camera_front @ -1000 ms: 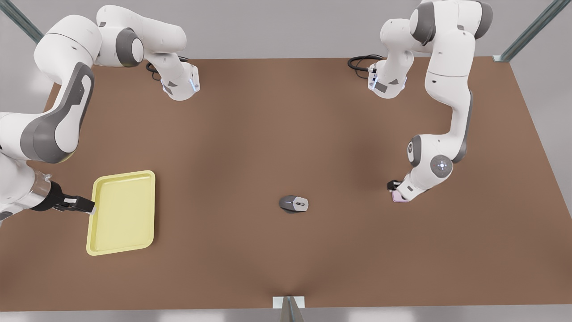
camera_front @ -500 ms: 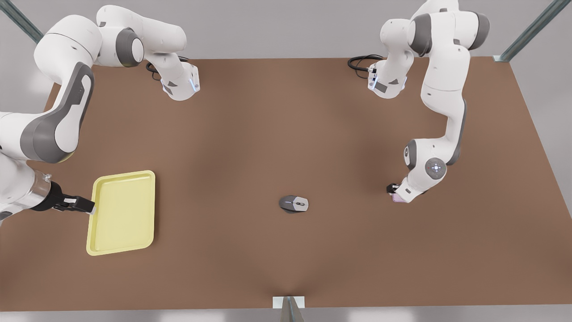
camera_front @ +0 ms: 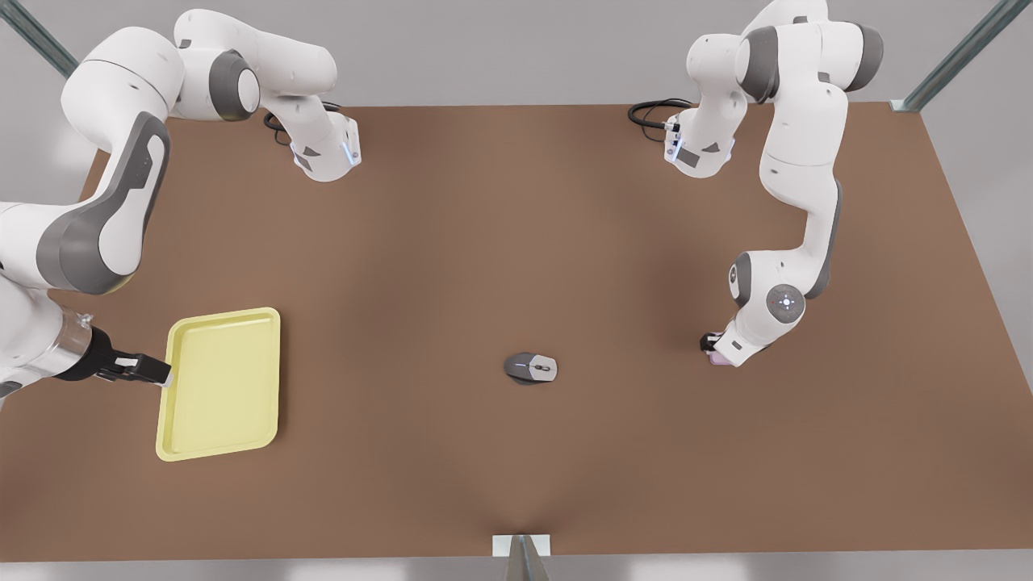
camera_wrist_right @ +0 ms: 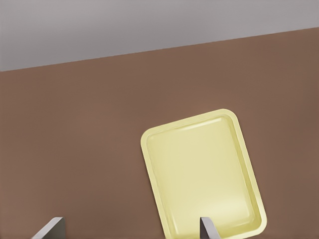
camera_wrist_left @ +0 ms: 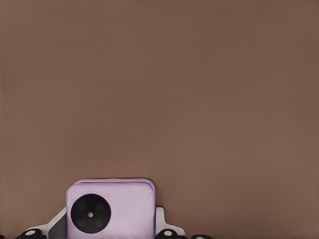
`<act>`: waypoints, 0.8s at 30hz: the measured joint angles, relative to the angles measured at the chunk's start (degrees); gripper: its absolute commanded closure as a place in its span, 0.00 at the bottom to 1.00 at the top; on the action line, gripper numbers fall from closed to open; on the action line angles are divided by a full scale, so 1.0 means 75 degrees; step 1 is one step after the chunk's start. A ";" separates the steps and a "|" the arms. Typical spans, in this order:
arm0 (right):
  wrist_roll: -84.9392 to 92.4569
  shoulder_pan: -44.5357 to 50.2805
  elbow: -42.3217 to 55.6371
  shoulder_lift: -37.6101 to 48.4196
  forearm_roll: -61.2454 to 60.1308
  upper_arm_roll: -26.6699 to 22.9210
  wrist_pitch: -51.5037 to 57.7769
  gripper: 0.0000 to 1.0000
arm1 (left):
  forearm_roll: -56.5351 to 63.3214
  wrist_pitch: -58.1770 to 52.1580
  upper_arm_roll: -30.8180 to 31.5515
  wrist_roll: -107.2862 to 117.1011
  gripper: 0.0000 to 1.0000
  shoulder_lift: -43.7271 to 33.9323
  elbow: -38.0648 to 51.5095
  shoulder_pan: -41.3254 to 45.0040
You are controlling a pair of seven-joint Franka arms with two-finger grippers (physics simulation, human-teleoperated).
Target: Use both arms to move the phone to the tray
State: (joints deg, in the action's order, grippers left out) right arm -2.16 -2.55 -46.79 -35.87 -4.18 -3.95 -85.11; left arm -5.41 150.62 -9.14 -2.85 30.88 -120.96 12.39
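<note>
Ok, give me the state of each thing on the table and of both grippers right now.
phone: flat on the table, between the left gripper's fingers.
left gripper: down at the phone.
tray: flat, nothing in it.
right gripper: open, at the tray's edge.
mouse: upright, untouched.

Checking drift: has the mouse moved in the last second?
No. The mouse sits at the same spot on the table, same gap to the tray.

L pincer (camera_front: 715, 349) closed, low, R pincer (camera_front: 158, 373) agape, arm waiting
</note>
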 measured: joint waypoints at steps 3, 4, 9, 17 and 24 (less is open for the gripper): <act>-0.0001 0.0002 -0.0001 0.0000 0.0000 0.0000 0.0000 0.00 | 0.0008 0.0002 -0.0001 0.0037 0.24 -0.0014 0.0007 0.0000; -0.0001 0.0001 -0.0001 0.0000 0.0000 0.0000 0.0001 0.00 | 0.0008 0.0001 -0.0001 0.0049 0.24 -0.0022 0.0009 0.0001; -0.0002 0.0000 0.0000 0.0000 0.0000 0.0000 0.0000 0.00 | 0.0009 -0.0033 -0.0002 0.0102 0.24 -0.0055 0.0016 0.0001; -0.0003 0.0003 0.0000 0.0000 0.0000 0.0000 -0.0003 0.00 | 0.0017 -0.0058 0.0033 0.0179 0.27 -0.0204 0.0092 0.0061; -0.0004 0.0000 0.0000 0.0000 0.0000 0.0000 -0.0005 0.00 | 0.0009 -0.0402 0.0125 0.0506 0.27 -0.0272 0.0830 0.0949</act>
State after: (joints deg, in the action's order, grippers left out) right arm -2.19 -2.55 -46.79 -35.87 -4.18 -3.95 -85.15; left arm -5.35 147.61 -8.20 0.95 28.85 -114.73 19.51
